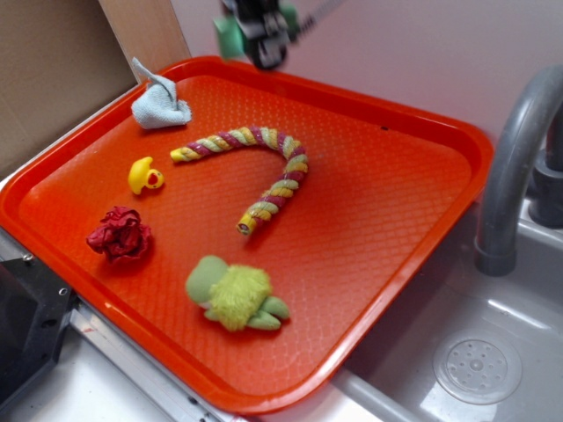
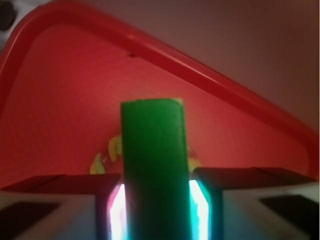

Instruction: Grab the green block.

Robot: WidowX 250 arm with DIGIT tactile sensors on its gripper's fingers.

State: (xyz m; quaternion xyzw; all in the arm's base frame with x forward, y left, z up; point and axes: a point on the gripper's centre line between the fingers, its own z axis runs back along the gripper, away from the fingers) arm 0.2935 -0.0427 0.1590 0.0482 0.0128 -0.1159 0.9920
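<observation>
The green block (image 2: 154,165) is a plain green bar clamped between my two fingers in the wrist view, sticking forward out of them. In the exterior view my gripper (image 1: 262,40) hangs high above the far edge of the orange tray (image 1: 422,255), blurred, with the block (image 1: 228,37) showing at its left side. The gripper (image 2: 155,210) is shut on the block. The fuzzy yellow-green plush toy (image 1: 236,294) lies near the tray's front edge, far from the gripper.
On the tray lie a striped rope (image 1: 268,167), a yellow duck (image 1: 145,175), a red crumpled thing (image 1: 120,234) and a grey cloth (image 1: 160,104). A grey tap (image 1: 515,167) and sink (image 1: 479,365) are at the right. A cardboard wall (image 1: 62,61) stands at the back left.
</observation>
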